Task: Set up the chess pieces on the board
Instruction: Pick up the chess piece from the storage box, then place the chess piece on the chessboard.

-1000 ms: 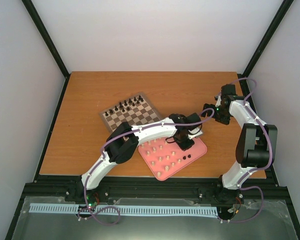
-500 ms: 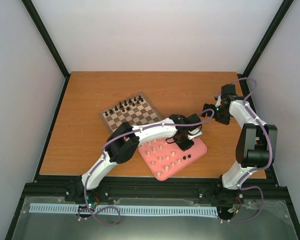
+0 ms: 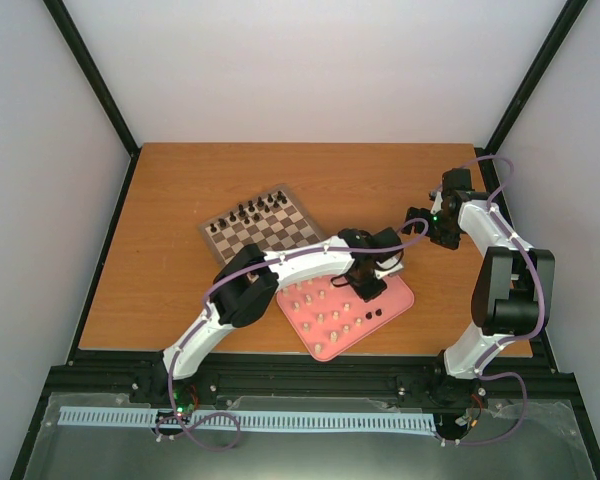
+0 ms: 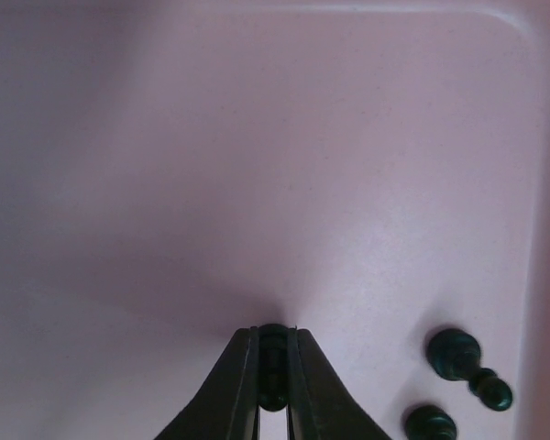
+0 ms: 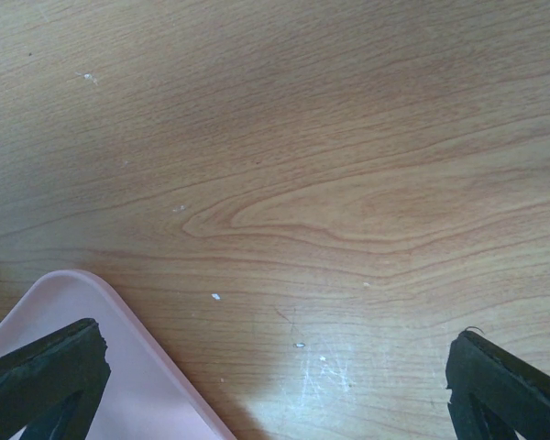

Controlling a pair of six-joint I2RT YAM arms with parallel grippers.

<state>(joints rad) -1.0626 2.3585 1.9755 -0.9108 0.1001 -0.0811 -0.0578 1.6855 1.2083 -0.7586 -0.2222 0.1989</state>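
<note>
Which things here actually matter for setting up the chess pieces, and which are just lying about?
For the job: board, dark pieces standing on it, cream pieces in the pink tray, dark piece pinched in the left end effector.
Just lying about: pale perforated strip along the near edge.

Board (image 3: 265, 236) left of and behind tray (image 3: 332, 346); chess pieces (image 3: 257, 210) along board's far edge and in tray.

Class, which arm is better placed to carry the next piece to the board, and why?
Left. The left pincer is shut on a dark chess piece over the pink tray; the right pincer is open above the table.
</note>
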